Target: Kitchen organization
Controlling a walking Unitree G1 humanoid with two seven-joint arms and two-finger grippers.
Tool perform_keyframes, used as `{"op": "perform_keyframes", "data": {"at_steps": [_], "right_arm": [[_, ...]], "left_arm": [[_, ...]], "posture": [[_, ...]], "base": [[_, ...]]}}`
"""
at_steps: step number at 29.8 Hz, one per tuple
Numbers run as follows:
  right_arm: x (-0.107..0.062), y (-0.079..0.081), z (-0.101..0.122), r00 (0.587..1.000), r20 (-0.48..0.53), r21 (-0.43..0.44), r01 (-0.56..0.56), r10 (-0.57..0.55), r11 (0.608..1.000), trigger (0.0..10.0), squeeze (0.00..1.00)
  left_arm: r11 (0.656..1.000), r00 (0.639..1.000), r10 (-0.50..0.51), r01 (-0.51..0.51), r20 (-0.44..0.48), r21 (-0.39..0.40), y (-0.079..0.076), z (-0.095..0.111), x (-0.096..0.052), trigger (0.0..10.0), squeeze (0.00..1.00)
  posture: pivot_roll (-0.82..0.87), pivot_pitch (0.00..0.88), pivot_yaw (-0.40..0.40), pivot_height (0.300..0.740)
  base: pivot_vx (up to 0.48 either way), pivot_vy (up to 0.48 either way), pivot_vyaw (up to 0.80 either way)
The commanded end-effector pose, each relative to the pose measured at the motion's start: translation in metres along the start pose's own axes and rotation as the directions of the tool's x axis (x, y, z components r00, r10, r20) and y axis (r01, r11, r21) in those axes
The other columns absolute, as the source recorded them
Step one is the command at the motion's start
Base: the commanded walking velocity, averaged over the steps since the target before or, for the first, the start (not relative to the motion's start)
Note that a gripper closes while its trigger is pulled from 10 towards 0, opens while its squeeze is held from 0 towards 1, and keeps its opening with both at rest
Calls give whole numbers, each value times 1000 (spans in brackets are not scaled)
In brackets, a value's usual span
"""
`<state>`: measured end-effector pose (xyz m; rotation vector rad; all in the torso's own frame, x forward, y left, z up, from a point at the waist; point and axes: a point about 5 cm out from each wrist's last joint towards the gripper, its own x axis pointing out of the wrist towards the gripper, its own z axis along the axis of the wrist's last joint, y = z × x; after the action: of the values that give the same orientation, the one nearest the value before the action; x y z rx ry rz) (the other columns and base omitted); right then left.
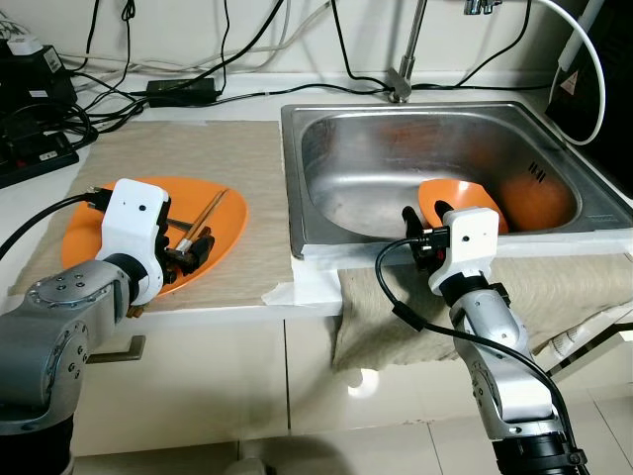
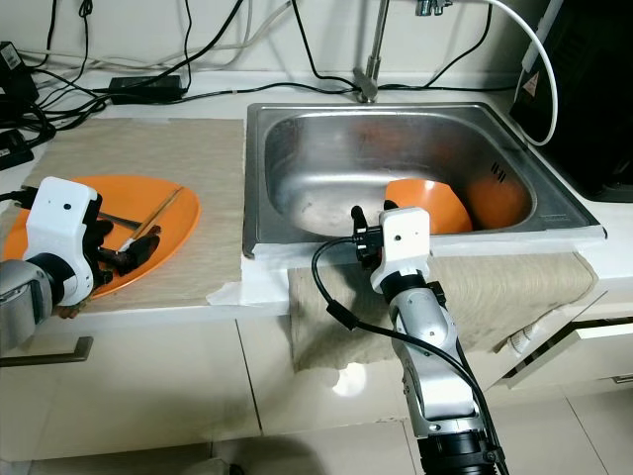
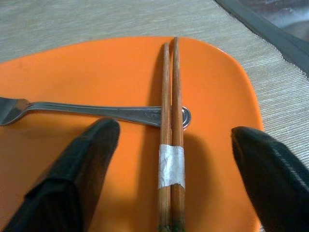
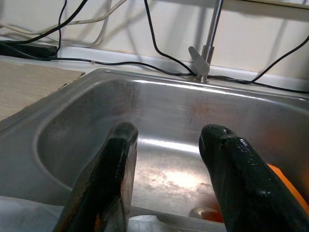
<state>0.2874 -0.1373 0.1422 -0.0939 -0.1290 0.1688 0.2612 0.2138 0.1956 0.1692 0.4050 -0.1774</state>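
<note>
Meanwhile, at the kitchen counter, my left gripper [image 3: 171, 169] hovers low over the orange plate [image 1: 223, 233] that rests on the beige mat [image 1: 198, 148] to the left of the steel sink [image 1: 396, 139]. Its two black fingers [image 3: 82, 169] are spread wide and hold nothing; the wrist view shows them straddling a pair of wooden chopsticks [image 3: 170, 96], one finger on each side, neither touching the wood. The chopsticks lie side by side on the plate, bound together by a band of silvery tape [image 3: 172, 166]. They cross over the rounded handle end of a metal fork [image 3: 87, 110], which lies flat on the plate and runs away just past the tip of one finger.

My right gripper [image 4: 169, 179] is at the front rim of the sink, pointing into the basin. Its fingers [image 4: 108, 179] are parted and empty, with the bare steel floor of the basin showing between them. Just beyond and to the right of that gripper, an orange bowl [image 1: 450, 196] sits in the sink near the front wall, its colour mirrored in the right-hand steel wall. A tap [image 1: 401, 84] rises from the back edge of the sink, and black and white cables [image 1: 178, 69] trail along the counter behind the mat, beside a black power adapter [image 1: 183, 91]. A grey cloth [image 1: 564, 297] hangs over the counter edge below the sink, behind my right arm.
</note>
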Motion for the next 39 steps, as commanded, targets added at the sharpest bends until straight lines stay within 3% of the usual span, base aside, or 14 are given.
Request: {"op": "perform_keyframes", "data": {"at_steps": [1, 6, 7, 28, 29, 30, 39], "right_arm": [[1, -3, 3, 1000, 16, 4, 14, -14, 1000, 10000, 0], [2, -3, 4, 1000, 16, 3, 14, -14, 1000, 10000, 0], [2, -3, 4, 1000, 16, 3, 13, -13, 1000, 10000, 0], [3, -3, 5, 1000, 20, 6, 23, -23, 1000, 10000, 0], [3, -4, 5, 1000, 20, 6, 23, -24, 1000, 10000, 0], [3, -4, 5, 999, 21, 6, 24, -24, 1000, 10000, 0], [3, -3, 5, 999, 20, 8, 26, -26, 1000, 10000, 0]], "left_arm": [[1000, 1000, -1, 1, -1, 15, 0, 2, 2, 10000, 1000], [1000, 1000, 7, -7, -10, 20, 2, -1, 4, 10000, 1000], [1000, 1000, 5, -5, -15, 19, 2, -2, 4, 10000, 0], [999, 995, -35, 36, -95, 11, 4, -11, 12, 10000, 0], [999, 995, -39, 40, -92, 5, 4, -10, 12, 1765, 0], [999, 995, -42, 42, -90, 2, 4, -10, 13, 0, 0], [997, 993, -77, 76, -87, -13, 2, -10, 15, 0, 0]], "posture": [[131, 21, 11, 740], [130, 21, 11, 740], [130, 21, 11, 740], [119, 13, 26, 740], [118, 10, 25, 740], [118, 10, 26, 740], [115, 4, 29, 740]], "base": [[0, 0, 0], [0, 0, 0], [0, 0, 0], [0, 0, 0], [0, 0, 0], [0, 0, 0], [0, 0, 0]]}}
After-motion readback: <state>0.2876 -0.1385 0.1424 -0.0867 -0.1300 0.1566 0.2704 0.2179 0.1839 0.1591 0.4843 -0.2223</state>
